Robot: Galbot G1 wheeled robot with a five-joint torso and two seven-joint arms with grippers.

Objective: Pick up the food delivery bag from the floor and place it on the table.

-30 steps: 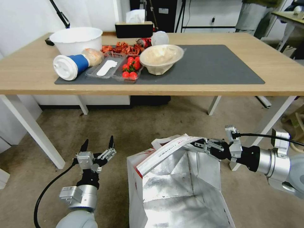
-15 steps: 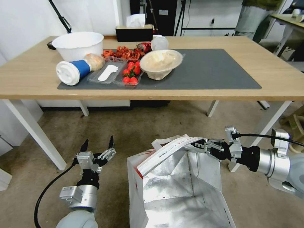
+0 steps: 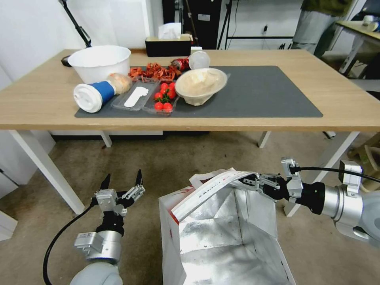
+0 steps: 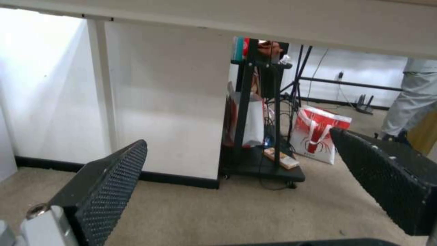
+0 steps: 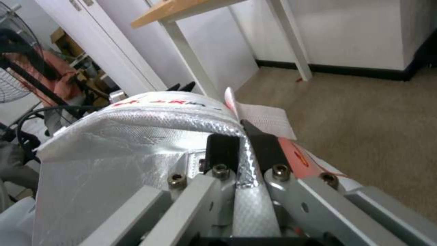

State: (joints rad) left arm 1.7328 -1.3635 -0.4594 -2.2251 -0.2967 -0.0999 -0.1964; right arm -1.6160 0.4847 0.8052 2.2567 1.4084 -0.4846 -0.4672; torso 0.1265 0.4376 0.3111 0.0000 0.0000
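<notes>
The food delivery bag (image 3: 221, 233), red and white outside with silver foil inside, stands open in front of me below the table's front edge; its base is out of view. My right gripper (image 3: 250, 182) is shut on the bag's upper rim beside a white strap. In the right wrist view the gripper (image 5: 243, 145) pinches the foil edge of the bag (image 5: 136, 147). My left gripper (image 3: 122, 179) is open and holds nothing, to the bag's left above the beige floor (image 3: 166, 158). Its fingers (image 4: 114, 177) stand wide apart. The light-wood table (image 3: 348, 107) carries a dark grey mat (image 3: 269, 91).
At the mat's back left corner is a white bowl, and on its left half are a tipped cup (image 3: 93, 95), a tray of tomatoes (image 3: 163, 95) and a covered bowl (image 3: 201, 83). White table legs (image 3: 43, 166) flank the floor space. Another red-and-white bag (image 4: 319, 136) stands by a black rack beyond the table.
The table has slid lower in the head view, while both grippers and the bag keep their places in the picture: the camera has moved with them. Both grippers' states are unchanged.
</notes>
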